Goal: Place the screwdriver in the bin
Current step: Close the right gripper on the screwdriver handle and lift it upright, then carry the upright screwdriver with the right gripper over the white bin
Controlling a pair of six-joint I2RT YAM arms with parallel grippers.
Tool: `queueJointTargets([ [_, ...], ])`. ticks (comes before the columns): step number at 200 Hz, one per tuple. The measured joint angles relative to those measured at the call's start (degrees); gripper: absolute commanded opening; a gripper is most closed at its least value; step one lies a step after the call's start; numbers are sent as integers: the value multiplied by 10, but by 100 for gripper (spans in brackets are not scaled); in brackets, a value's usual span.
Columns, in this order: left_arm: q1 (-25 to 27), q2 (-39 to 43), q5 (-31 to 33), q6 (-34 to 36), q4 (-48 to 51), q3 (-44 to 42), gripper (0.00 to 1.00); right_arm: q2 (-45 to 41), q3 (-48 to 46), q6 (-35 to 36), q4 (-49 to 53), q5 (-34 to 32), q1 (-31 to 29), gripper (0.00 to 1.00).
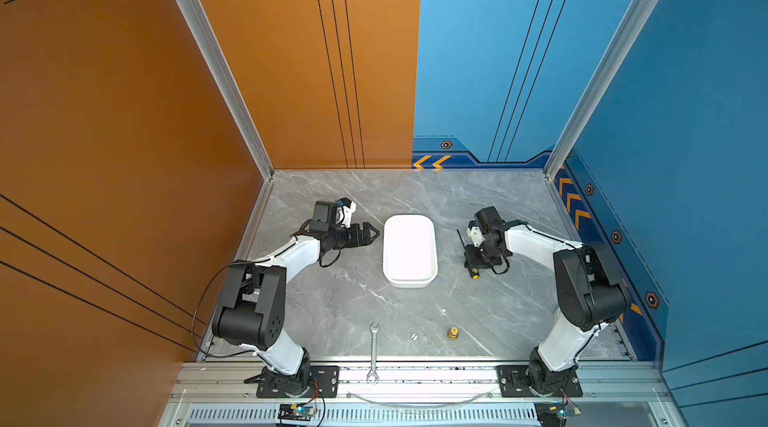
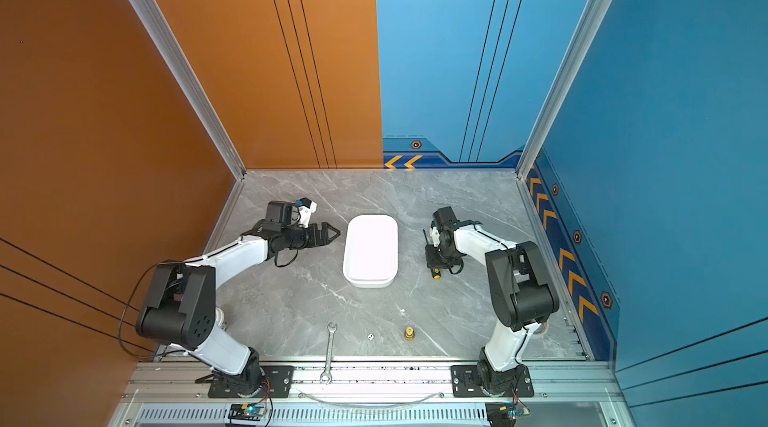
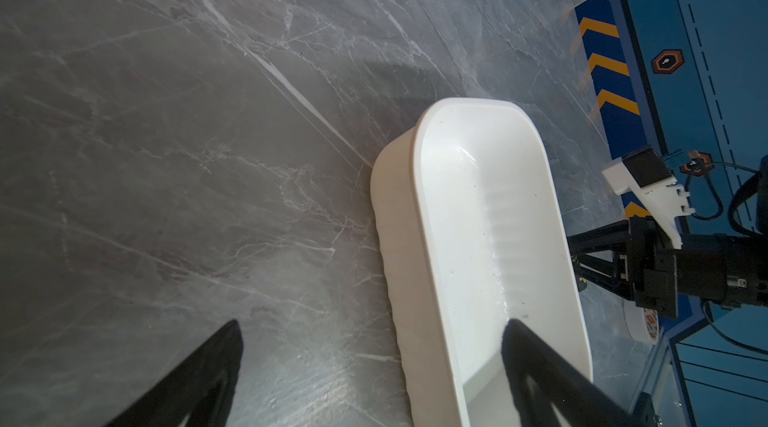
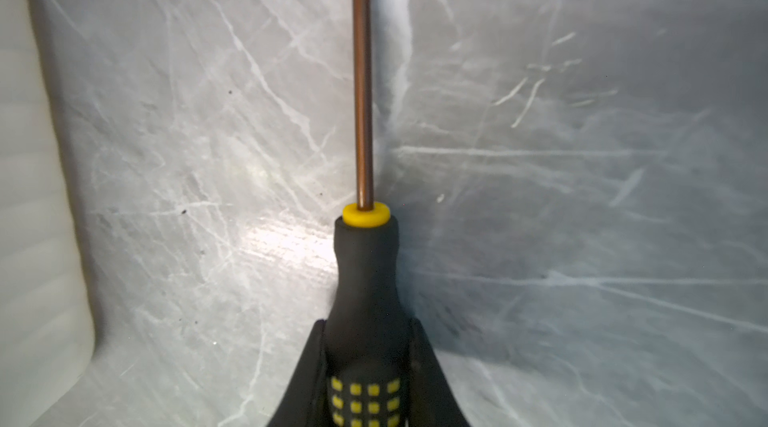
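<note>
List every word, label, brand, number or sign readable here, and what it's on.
No words or numbers can be read in any view.
On the tape roll: red-orange print, too blurred to read.
On the wrench: any stamping is too small to tell.
On the walls: orange chevrons and hexagon badges, symbols only.
On the screwdriver and bin: no lettering shows.

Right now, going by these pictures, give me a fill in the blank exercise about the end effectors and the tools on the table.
1. The right end effector is shut on the handle of the ____.
2. The white bin is ____ inside.
3. The left end effector has its jaws ____.
4. The silver tool at the near edge of the table is a ____.
Missing words: screwdriver; empty; open; wrench.
</note>
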State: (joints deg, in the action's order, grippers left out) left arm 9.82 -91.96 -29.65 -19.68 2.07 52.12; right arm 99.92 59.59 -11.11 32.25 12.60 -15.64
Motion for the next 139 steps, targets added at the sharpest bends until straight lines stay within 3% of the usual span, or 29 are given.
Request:
queueJointTargets([
  [41,-4,1,-7,2,-1,0,98,-61,4,-56,15,13,-7,0],
  [79,-17,13,-11,2,-10,-2,98,-139,68,-129,22,9,-54,0],
  [139,-23,15,-12,2,-27,-18,98,-109,147,-278,21,-24,-170,0],
])
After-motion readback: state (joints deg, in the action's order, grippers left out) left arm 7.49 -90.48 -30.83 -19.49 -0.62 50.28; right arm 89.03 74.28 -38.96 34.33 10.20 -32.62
